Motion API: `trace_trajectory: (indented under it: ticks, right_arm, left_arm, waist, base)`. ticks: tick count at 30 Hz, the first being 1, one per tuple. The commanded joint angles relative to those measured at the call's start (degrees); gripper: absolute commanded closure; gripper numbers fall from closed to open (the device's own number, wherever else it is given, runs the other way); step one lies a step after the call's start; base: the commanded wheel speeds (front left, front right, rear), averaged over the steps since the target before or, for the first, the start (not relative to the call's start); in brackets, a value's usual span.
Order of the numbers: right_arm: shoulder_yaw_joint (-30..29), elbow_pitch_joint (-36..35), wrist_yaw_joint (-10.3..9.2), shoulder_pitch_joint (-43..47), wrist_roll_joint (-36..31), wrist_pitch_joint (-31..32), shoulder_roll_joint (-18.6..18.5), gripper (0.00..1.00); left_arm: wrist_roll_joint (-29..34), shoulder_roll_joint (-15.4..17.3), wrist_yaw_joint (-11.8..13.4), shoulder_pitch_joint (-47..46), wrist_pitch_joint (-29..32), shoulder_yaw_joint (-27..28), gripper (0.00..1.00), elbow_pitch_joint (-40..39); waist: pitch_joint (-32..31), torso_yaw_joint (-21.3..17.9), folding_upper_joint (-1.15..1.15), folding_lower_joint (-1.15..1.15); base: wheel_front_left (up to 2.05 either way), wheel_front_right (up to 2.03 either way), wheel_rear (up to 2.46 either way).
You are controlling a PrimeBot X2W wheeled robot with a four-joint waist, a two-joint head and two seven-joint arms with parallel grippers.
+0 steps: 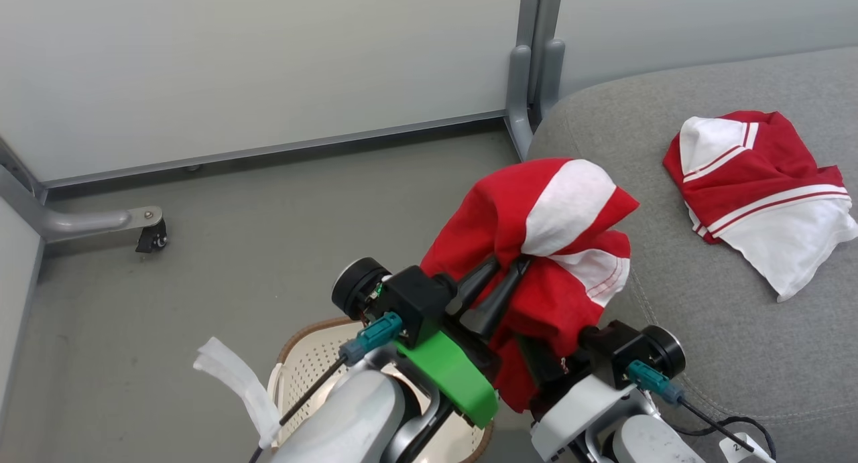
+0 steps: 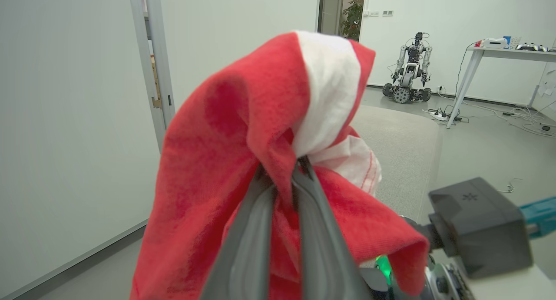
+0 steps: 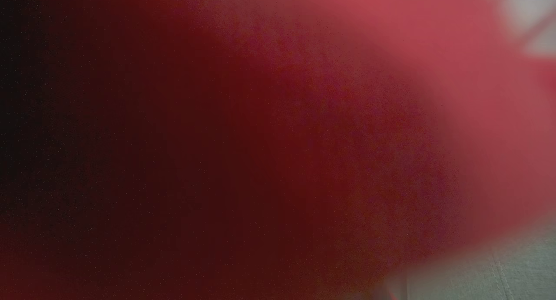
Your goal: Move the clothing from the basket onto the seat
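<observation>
Landmark: seat (image 1: 704, 329), grey upholstered cushion with a stitched seam.
Left end effector (image 1: 507, 267): closed; the two dark fingers (image 2: 317, 230) pinch a fold of the held garment (image 1: 536, 208) where red cloth meets a white panel.
Held garment, position: raised clear of the basket, at the seat's near-left edge and partly overlapping that edge in the head view.
Held garment, relation to left end effector: bunched above the fingertips and draped down both sides of the fingers, hanging below them.
Right end effector (image 1: 560, 362): beside the seat's edge, under the hanging cloth; fingers covered, so open or closed cannot be told.
Right wrist view: blurred red cloth (image 3: 304, 117) close to the lens; a strip of seat (image 3: 512, 269) at the lower right.
Second garment (image 1: 757, 181): crumpled on top of the seat, red with white panels and striped trim, well apart from both end effectors.
Basket (image 1: 305, 366): on the floor off the seat's left side, beneath the left arm; the part of its interior that is visible holds no cloth.
</observation>
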Motion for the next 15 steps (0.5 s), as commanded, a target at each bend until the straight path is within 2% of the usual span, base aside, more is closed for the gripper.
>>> trace_trajectory:
  ticks: [1,8,15]
  right_arm:
    - [-0.04,0.23,-0.02,-0.37,0.56,-0.03,-0.21,1.00]
    - [-1.03,-0.64,-0.02,1.20,1.42,-0.03,-0.59,1.00]
    - [-1.55,-2.31,-0.02,2.62,2.91,-0.03,-0.91,1.00]
  left_arm:
    - [-0.34,0.04,0.26,-0.93,-0.17,0.26,1.00,0.03]
    - [-0.58,0.69,1.36,-1.05,-2.10,1.72,1.00,3.92]
    - [-1.24,0.66,1.27,-1.52,-3.51,1.75,1.00,9.32]
  waist:
    - [-0.03,0.09,0.00,0.00]
    - [0.30,0.52,0.00,0.00]
    - [0.66,0.70,0.00,0.00]
  base:
    - [0.00,0.00,0.00]
    - [0.00,0.00,0.00]
    - [0.00,0.00,0.00]
